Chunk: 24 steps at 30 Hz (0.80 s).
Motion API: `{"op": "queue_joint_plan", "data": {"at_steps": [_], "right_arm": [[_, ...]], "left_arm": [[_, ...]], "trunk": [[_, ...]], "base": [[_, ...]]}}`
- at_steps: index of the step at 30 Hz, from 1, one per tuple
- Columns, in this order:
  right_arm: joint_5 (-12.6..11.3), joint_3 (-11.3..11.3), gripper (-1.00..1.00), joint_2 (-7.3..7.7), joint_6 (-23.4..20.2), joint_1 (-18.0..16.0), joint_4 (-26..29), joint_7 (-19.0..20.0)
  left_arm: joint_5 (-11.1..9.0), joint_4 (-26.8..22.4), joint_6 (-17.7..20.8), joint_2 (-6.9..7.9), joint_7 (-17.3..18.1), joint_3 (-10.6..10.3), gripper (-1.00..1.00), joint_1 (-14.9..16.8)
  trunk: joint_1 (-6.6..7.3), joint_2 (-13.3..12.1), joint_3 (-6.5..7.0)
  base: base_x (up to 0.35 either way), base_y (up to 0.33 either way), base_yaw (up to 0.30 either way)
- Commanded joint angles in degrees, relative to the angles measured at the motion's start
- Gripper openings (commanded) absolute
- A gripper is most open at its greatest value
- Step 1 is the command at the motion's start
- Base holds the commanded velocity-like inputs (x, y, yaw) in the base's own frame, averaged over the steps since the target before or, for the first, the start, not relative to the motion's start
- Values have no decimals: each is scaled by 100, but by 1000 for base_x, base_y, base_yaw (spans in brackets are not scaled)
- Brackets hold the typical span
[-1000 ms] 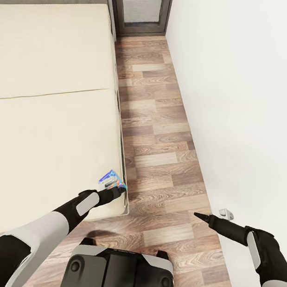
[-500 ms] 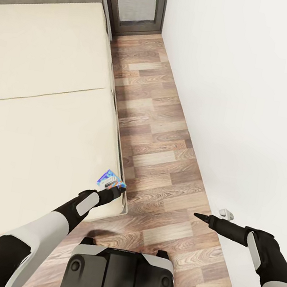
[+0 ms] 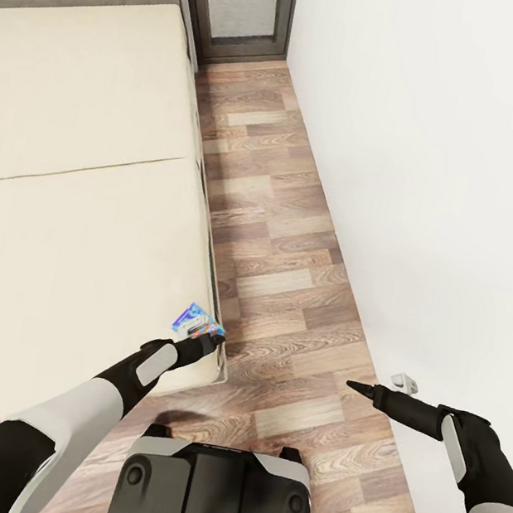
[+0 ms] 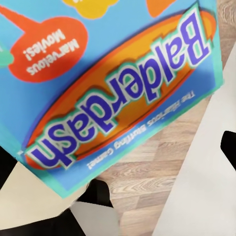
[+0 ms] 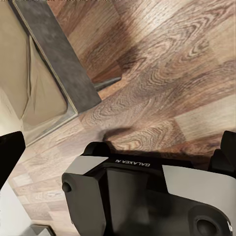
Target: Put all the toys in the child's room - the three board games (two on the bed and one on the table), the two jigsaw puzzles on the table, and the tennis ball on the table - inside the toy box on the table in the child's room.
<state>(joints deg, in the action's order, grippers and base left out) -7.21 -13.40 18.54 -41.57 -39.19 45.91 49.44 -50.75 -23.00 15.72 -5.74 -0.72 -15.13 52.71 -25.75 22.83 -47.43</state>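
Holding the blue board game [image 3: 195,320] by one edge, our left gripper [image 3: 210,338] is closed on it at the near right corner of the bed [image 3: 77,174]. Our right gripper [image 3: 356,386] hangs empty over the floor [image 3: 285,236], fingers wide apart. We judge the box may pivot and slip during transit.

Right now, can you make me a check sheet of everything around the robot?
Surface: beige mattress of the low bed, bare where it shows; wood-plank floor beside it.
Job's things: small blue board game box lettered Balderdash, at the mattress corner, in the left gripper.
Clutter: small white fitting low on the white wall.
Grippers: left shut on the box; right gripper holding nothing, fingers open.
Cables: nothing seen.
Surroundings: dark-framed glass door beyond the bed.
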Motion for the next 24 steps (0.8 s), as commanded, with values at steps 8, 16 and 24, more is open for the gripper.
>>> {"op": "queue_joint_plan", "data": {"at_steps": [8,16,24], "right_arm": [[-26,-5,100,1,-36,-1,4,4],[-28,-8,100,1,-36,-1,6,4],[-33,-12,100,1,-35,-1,6,4]], "left_arm": [[-31,-3,6,3,-7,-25,100,2],[-31,-3,8,3,-7,-22,100,2],[-31,-3,3,3,-7,-18,100,2]], "trunk": [[-3,9,-6],[-3,9,-6],[-3,9,-6]], "base": [[0,0,-117],[0,0,-37],[0,0,-12]]}}
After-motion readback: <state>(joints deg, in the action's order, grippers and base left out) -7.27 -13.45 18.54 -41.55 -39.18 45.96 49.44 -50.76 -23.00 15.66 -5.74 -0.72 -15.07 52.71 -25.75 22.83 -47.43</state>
